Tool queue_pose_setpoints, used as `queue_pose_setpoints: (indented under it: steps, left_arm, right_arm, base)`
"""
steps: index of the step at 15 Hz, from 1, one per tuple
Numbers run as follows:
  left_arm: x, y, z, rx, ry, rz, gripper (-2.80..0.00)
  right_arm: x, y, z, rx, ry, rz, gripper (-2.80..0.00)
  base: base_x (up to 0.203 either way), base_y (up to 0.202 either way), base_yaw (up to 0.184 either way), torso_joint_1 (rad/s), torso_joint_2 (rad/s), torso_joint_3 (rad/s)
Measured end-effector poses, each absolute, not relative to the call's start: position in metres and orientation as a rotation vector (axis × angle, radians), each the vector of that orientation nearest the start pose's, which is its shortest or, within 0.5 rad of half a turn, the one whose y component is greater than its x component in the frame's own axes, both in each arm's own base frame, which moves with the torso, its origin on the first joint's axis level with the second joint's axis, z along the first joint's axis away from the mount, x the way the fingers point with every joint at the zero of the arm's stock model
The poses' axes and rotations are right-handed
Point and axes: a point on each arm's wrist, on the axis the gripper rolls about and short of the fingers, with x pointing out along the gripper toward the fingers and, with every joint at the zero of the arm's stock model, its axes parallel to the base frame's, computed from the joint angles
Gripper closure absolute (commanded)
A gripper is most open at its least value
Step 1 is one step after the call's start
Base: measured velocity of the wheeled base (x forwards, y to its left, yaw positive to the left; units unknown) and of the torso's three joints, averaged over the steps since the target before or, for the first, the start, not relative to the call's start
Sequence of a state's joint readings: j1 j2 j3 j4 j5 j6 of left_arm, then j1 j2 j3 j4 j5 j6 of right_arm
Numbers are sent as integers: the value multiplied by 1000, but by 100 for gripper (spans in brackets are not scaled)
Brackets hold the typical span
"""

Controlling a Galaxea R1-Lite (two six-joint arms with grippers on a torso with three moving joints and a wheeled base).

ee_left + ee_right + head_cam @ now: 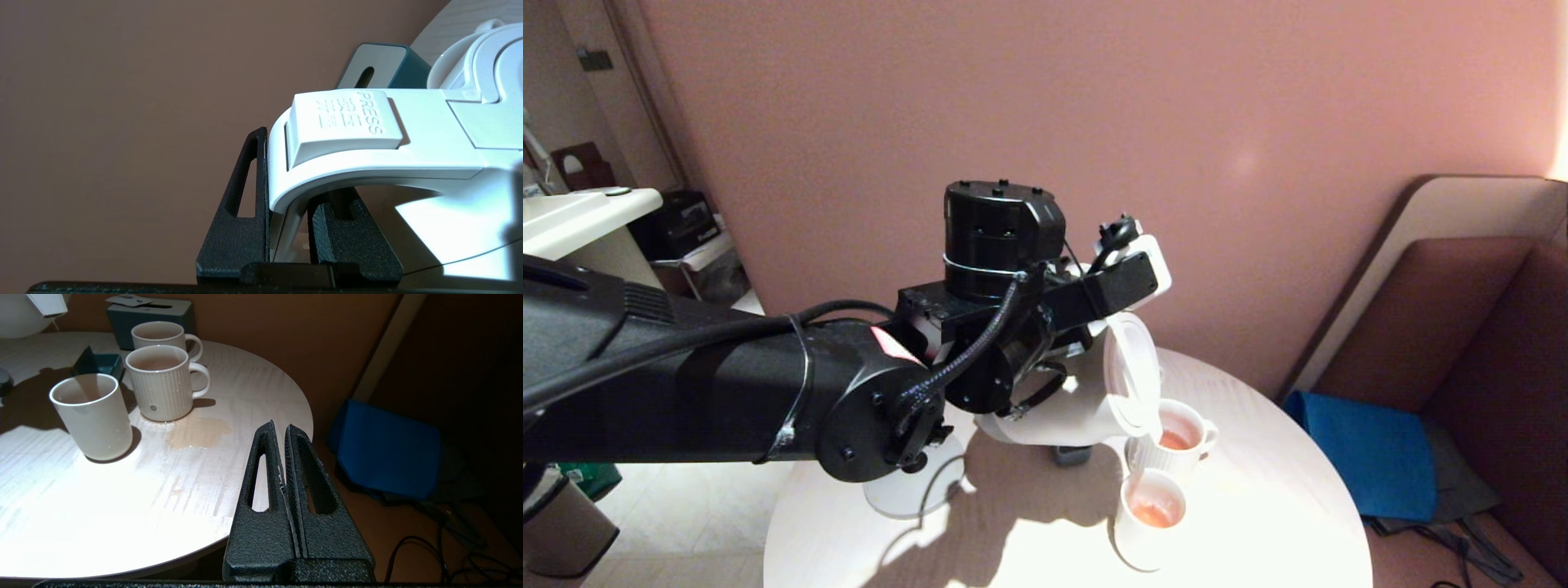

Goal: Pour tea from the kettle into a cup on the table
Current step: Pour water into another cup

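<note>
Head view: left gripper holds kettle tipped above the table, spout over ribbed mug w/ tea inside; plain cup just in front also holds tea. Left wrist view: fingers pinch the kettle's loop handle from both sides. Right wrist view: right gripper off the table's edge, jaws pressed together, empty; spill patch beside ribbed mug.

Tissue box: dark teal, by the wall.
Blue cloth: lying on the brown bench seat.
Kettle base disc: flat, corded.
Black cables: on the bench seat.
</note>
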State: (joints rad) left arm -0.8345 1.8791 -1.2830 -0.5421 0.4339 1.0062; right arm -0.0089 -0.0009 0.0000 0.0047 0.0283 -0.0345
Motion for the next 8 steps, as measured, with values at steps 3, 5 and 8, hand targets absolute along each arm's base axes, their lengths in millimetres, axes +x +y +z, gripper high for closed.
queue_pose_setpoints:
  steps: [3,5,8]
  left_arm:
    - [261,-275,246,1051,-174,-386,0]
    - [260,-275,246,1052,-174,-387,0]
    - [259,-276,245,1052,-175,-392,0]
  right_arm:
    - [-23,1,75,-34,3,20,0]
    - [-23,1,75,-34,3,20,0]
    - [-23,1,75,-34,3,20,0]
  base:
    - [0,0,0,0,0,0]
    - [0,0,0,0,0,0]
    - [0,0,0,0,0,0]
